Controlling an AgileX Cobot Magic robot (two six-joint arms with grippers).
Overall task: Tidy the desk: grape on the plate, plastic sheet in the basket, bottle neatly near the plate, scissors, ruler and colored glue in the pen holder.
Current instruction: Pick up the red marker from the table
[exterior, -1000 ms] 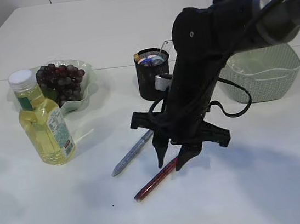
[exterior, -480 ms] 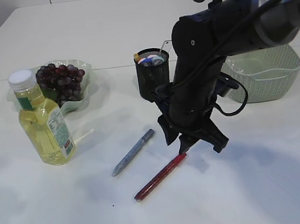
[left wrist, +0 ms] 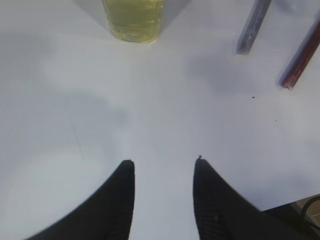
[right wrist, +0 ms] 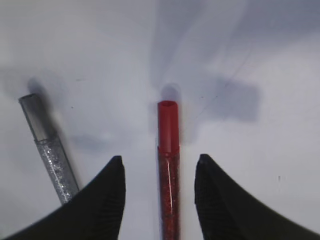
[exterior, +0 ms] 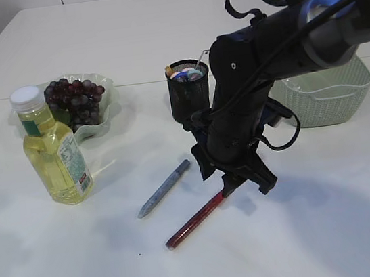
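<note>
1. The right claw (right wrist: 159, 192) hangs open astride the red glue pen (right wrist: 168, 165), which lies on the table (exterior: 333, 228) in front of the pen holder (exterior: 188, 91); nothing is gripped.
2. Risk: the round pen may roll or skid from an off-centre pinch, nudging the silver glue pen (right wrist: 50, 150) beside it.
3. The left claw (left wrist: 164, 200) idles half open, empty.

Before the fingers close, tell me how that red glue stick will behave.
The red glue stick looks like a slim round tube, so it probably rolls if nudged sideways. It seems rigid and light. Its smooth plastic may slip between the right gripper's fingers.
</note>
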